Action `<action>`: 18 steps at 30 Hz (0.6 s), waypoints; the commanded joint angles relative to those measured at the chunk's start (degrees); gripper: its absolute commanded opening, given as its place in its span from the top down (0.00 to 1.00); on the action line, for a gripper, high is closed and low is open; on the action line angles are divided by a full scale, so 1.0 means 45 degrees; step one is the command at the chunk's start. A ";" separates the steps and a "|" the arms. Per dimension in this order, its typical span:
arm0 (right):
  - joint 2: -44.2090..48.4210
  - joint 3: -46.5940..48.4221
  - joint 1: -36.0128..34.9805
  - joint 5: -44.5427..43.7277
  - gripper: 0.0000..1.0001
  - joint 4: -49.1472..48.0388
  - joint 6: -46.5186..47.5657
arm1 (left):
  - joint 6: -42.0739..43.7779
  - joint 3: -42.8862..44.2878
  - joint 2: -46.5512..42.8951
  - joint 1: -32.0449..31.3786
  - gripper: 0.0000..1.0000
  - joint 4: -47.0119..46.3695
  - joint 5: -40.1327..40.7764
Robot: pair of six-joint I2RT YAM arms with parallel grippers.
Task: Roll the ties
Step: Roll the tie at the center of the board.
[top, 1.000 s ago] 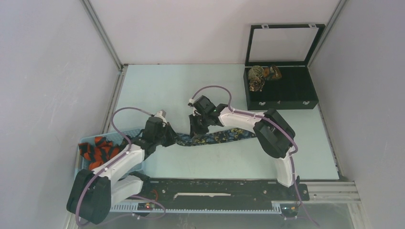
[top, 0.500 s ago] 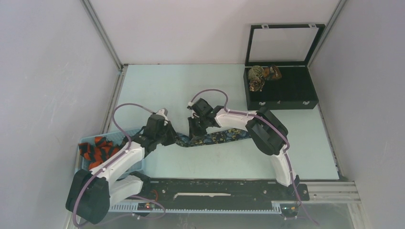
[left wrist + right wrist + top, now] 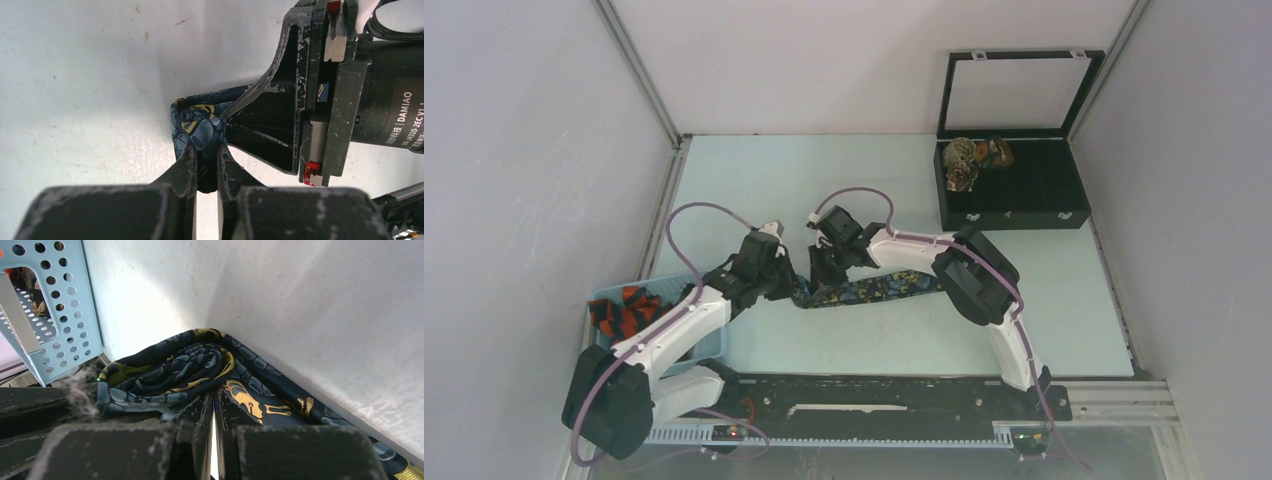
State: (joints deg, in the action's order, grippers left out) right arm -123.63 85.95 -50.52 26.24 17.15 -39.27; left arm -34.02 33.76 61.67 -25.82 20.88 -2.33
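The navy tie (image 3: 874,288) is laid flat across the middle of the table (image 3: 754,180), its length running off to the right under the right arm. Its left end has been wound into a small loose coil (image 3: 175,370), in which yellow and blue-grey motifs are seen on the dark cloth.

The left gripper (image 3: 786,288) is clamped on this coiled end: in the left wrist view the two fingers (image 3: 187,160) are seen pressed together on a fold of the navy tie (image 3: 197,127). The right gripper (image 3: 821,280) is set just beside it, on the right of the coil. Its fingers (image 3: 202,410) are drawn together with only a slit between them, and the tips are laid against the tie where the coil meets the flat part. Whether cloth is caught between them cannot be told.

Orange-red and black ties (image 3: 629,308) are heaped in a pale blue perforated basket (image 3: 604,291) at the near left, partly hidden by the left arm. A black case (image 3: 1024,190) with its lid raised is placed at the far right of the table, and several rolled ties (image 3: 964,160) are held in its left corner
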 commanded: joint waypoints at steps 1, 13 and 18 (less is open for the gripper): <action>-0.0024 0.0479 -0.0117 0.0579 0.94 -0.0743 -0.0211 | 0.0202 0.0815 0.0597 -0.0407 1.00 0.0336 0.0470; 0.0639 -0.0594 0.0187 0.0580 0.94 -0.1030 -0.0161 | -0.0105 0.1697 0.2269 -0.1547 1.00 0.0559 0.1429; 0.1009 -0.0936 0.0337 0.0517 0.94 -0.1029 -0.0141 | -0.0212 0.1909 0.2694 -0.1832 1.00 0.0636 0.1645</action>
State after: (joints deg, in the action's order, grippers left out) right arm -123.63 82.61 -49.34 27.77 14.72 -39.62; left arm -34.48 40.71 72.53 -32.88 23.29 3.20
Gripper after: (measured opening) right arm 0.061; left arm 0.124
